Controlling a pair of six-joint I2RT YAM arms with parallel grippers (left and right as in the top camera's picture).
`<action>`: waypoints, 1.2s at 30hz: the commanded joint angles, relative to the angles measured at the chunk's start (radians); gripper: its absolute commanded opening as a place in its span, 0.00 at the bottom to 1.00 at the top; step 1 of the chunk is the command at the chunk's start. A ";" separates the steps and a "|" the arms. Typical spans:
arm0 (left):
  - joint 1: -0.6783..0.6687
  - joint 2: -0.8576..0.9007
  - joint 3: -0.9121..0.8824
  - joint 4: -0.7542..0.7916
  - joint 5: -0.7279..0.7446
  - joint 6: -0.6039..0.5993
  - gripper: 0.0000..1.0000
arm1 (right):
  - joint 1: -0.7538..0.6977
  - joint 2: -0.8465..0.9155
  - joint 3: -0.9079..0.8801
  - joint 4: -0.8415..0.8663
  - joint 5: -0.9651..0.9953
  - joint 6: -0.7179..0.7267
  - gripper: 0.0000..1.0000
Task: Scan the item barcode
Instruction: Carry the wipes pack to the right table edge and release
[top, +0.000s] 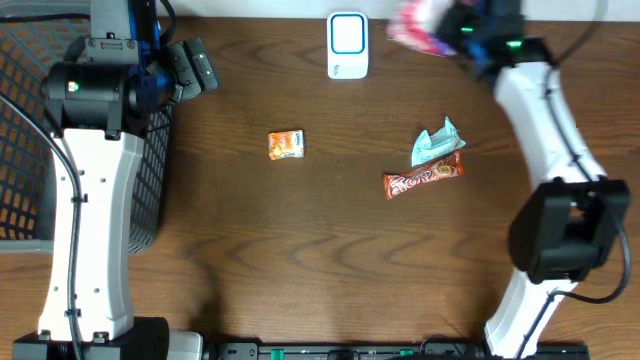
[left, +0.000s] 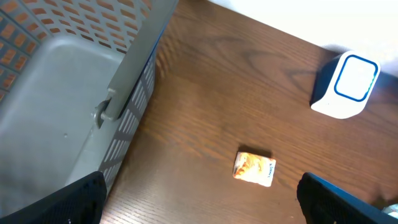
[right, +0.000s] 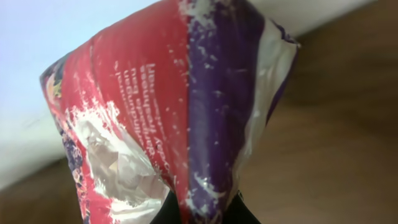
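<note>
The red, purple and white packet (right: 174, 106) is clamped in the right hand (right: 202, 214), whose dark fingers are pinched together on its lower edge. In the right wrist view the crinkled foil stands up from the fingers and fills most of the frame, with small print running down the red panel. From overhead the packet (top: 415, 25) is blurred, so which face it turns outward cannot be told. It hangs off the tip of the right hand (top: 452, 35), held up off the counter (top: 300, 260) at its far edge.

The white barcode scanner (top: 347, 45), with its blue-outlined window, stands on the counter just beyond the packet on the side away from the right hand's wrist. The two are near each other but do not appear to touch.

Back toward the right arm's base lie a mint-green wrapper (top: 435, 142) and, touching it, an orange-brown candy bar (top: 423, 178).

The left hand (top: 190, 68) has its fingers (left: 68, 202) spread wide apart, with nothing between them. Ahead of it on the counter lies a small orange packet (left: 254, 168), and farther ahead to its right stands the scanner (left: 346, 85). Close on its left is the grey mesh basket (left: 134, 68).
</note>
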 joint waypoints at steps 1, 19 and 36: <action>0.004 0.004 0.003 -0.003 -0.006 -0.005 0.98 | -0.164 -0.003 0.002 -0.082 0.135 0.079 0.01; 0.004 0.004 0.003 -0.003 -0.006 -0.005 0.98 | -0.552 0.132 0.002 -0.075 -0.036 0.190 0.53; 0.004 0.004 0.003 -0.003 -0.006 -0.005 0.98 | -0.420 -0.074 0.002 -0.386 -0.385 -0.224 0.99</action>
